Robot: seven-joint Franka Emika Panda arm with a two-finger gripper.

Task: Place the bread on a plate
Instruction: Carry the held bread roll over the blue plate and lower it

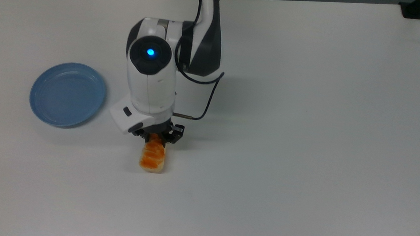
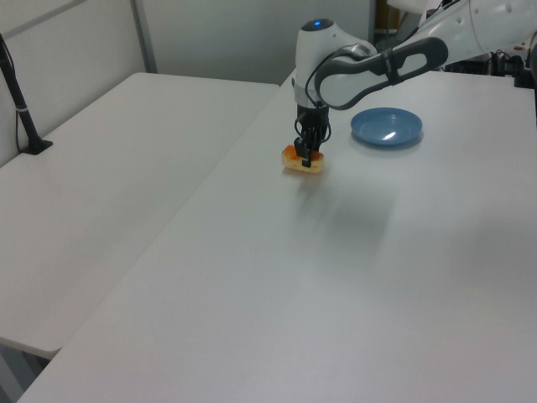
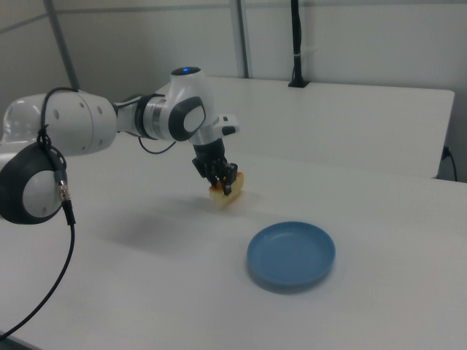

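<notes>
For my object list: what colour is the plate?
Light blue, plain; the plate shows best in the top view.

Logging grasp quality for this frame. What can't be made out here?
- Top view: the end of the bread nearest the arm is covered by the wrist housing, so the contact of the tool is hidden.
- Left view: the tool stands in front of the bread; whether the bread is clear of the table is too small to tell.
- Right view: the underside of the bread is in shadow.
- The plate is fully visible, nothing on it.
</notes>
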